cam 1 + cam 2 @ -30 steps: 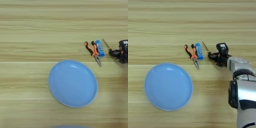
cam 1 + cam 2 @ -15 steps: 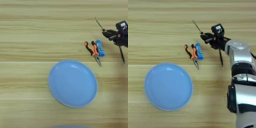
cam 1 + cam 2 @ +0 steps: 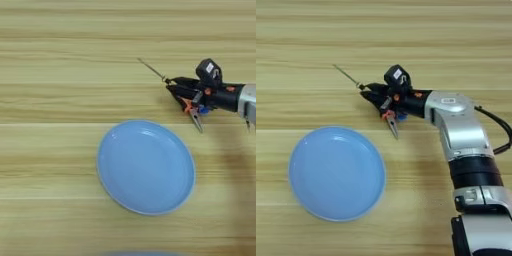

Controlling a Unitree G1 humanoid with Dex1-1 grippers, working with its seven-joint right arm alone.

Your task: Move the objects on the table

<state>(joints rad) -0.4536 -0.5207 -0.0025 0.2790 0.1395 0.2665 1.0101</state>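
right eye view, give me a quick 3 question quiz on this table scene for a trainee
1. True or false: the screwdriver lies inside the blue plate.
2. Which thing does the hand grip? A) the plate B) the screwdriver C) nothing
3. Fill in: the pliers lie on the table partly under the ____.

Key:
1. False; its thin shaft sticks out of the hand toward the far left, beyond the plate.
2. B
3. hand
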